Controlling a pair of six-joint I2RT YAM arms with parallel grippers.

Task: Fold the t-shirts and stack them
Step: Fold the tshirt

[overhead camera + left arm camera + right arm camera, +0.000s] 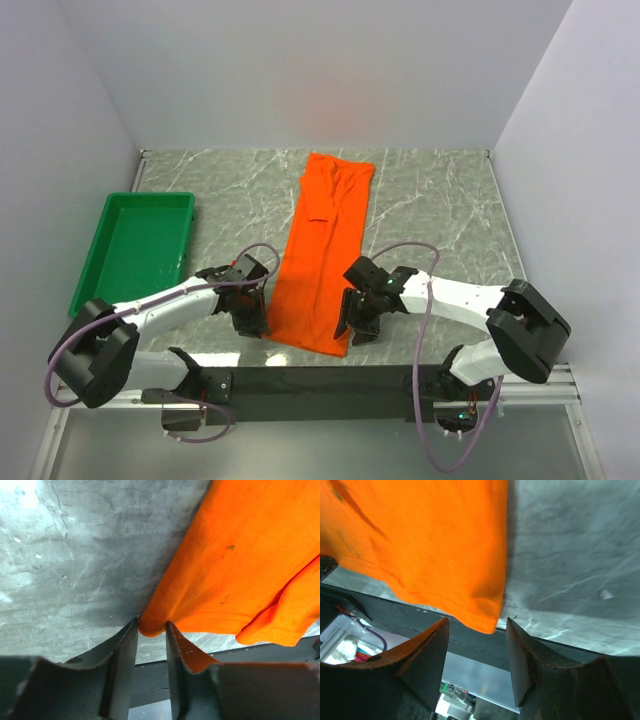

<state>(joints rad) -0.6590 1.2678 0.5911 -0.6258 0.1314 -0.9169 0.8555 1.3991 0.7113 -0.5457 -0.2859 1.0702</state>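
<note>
The orange t-shirt (325,250) lies on the marble table as a long narrow strip running from the back to the near edge. My left gripper (252,322) is at its near left corner. In the left wrist view that corner of the t-shirt (235,565) bulges between the fingertips of the left gripper (151,625), touching both. My right gripper (355,328) stands at the near right corner. In the right wrist view the corner of the t-shirt (430,545) hangs just beyond the wide-apart tips of the right gripper (477,622), touching neither.
A green tray (140,250) sits at the left side of the table (430,200). White walls close in the back and both sides. A black rail (320,380) runs along the near edge just to the near side of both grippers.
</note>
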